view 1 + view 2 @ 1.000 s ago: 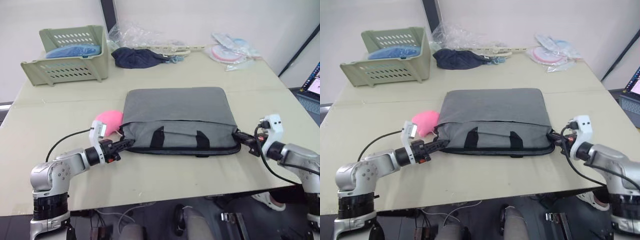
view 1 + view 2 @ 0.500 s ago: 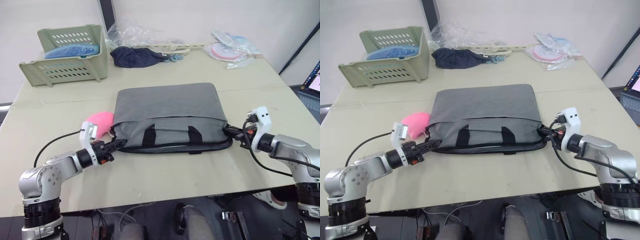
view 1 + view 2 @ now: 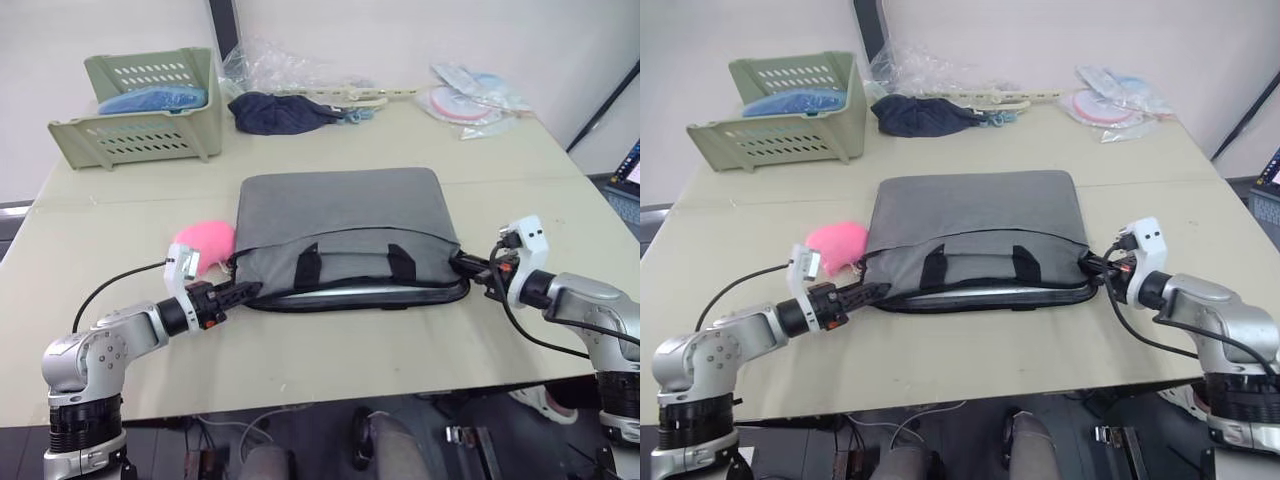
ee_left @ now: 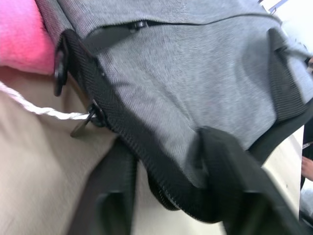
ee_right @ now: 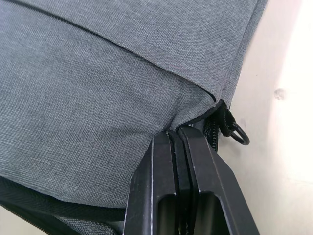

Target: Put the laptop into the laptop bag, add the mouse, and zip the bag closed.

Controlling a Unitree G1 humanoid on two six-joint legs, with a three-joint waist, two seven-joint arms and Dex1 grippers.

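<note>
Grey fabric covers nearly all of the one laptop (image 3: 350,292), a thin silver strip in the near mouth of the one laptop bag (image 3: 345,225) lying mid-bench (image 3: 300,350); its two black handles (image 3: 308,266) lie flat. The pink charm (image 3: 205,243) sits half behind the bag's left corner; the right gripper (image 5: 177,147) has its fingers pinched tight on the bag's right corner fabric, while the left gripper (image 3: 243,292) meets the left corner, its fingers (image 4: 230,171) spread astride the black edge, grip unclear.

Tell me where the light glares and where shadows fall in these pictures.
Left eye view: the light is soft and even, the laptop bag casts only a faint shadow on the table, and the clear plastic wrap at the far edge glints. Right wrist view: the bare table beside the bag is bright, and the black fingers of the right gripper carry a dull sheen.
</note>
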